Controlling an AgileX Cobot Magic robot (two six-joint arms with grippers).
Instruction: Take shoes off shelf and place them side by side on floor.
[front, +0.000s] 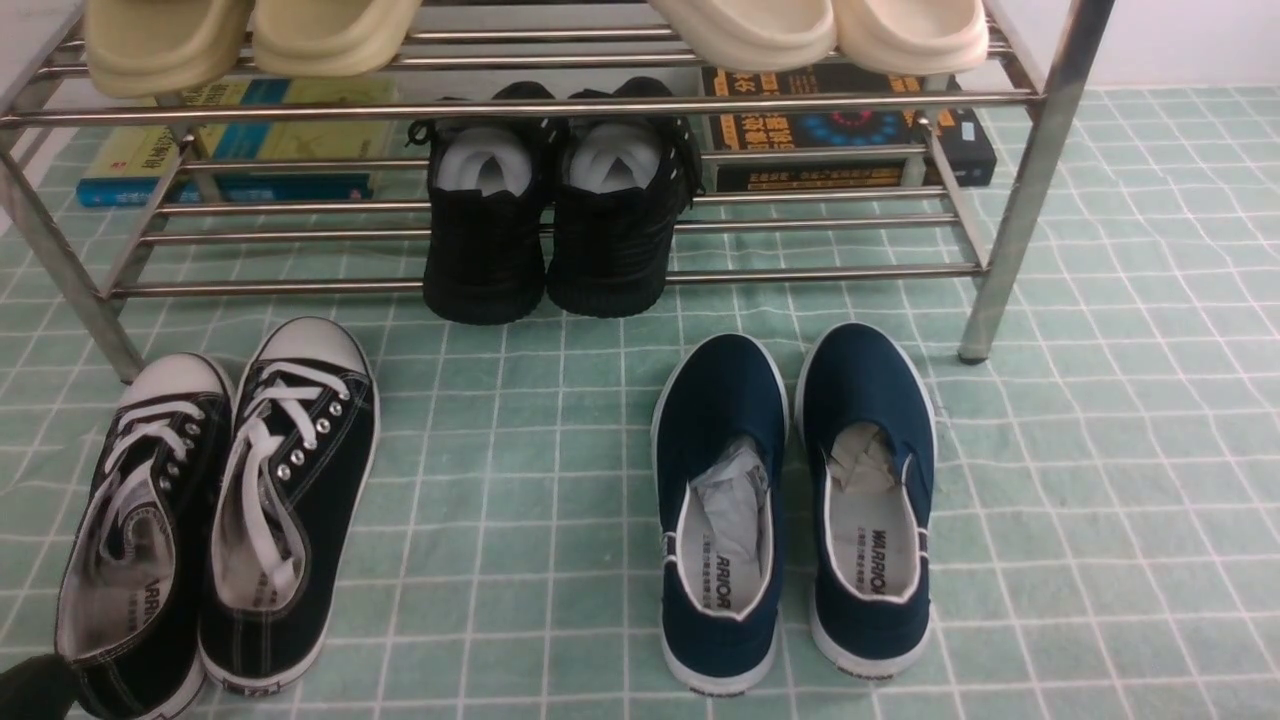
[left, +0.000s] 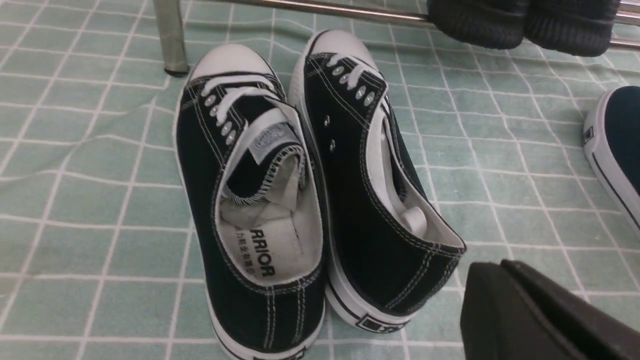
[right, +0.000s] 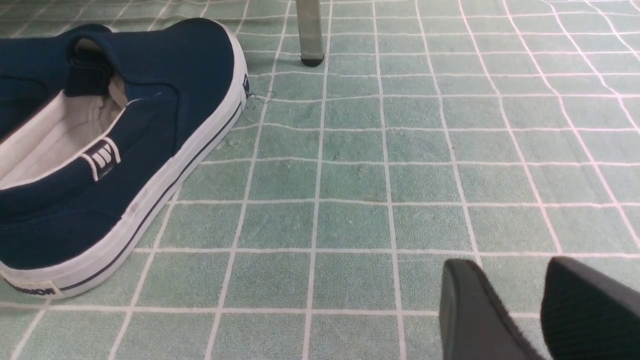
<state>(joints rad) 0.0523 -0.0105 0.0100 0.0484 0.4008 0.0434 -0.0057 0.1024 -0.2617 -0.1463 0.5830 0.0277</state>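
The two black canvas sneakers (front: 140, 530) (front: 290, 500) lie side by side on the pale green grid floor (front: 520, 450), toes toward the chrome shelf (front: 520, 105). In the left wrist view the pair (left: 250, 200) (left: 370, 200) touches along its inner sides, and the right one leans slightly. My left gripper (left: 495, 267) hovers near the left sneaker's heel, its fingers pressed together and holding nothing; its dark tip (front: 30, 685) shows at the front view's bottom left corner. My right gripper (right: 510, 265) is open over bare floor, clear of any shoe.
Navy slip-ons (front: 720, 500) (front: 870, 490) sit on the floor to the right, one of them close to my right gripper (right: 125, 150). All-black shoes with white stuffing (front: 550, 230) rest on the shelf's lower bars. Cream slippers (front: 250, 35) fill the top tier. Books (front: 850, 130) lie beneath. A shelf leg (right: 310, 30) stands ahead.
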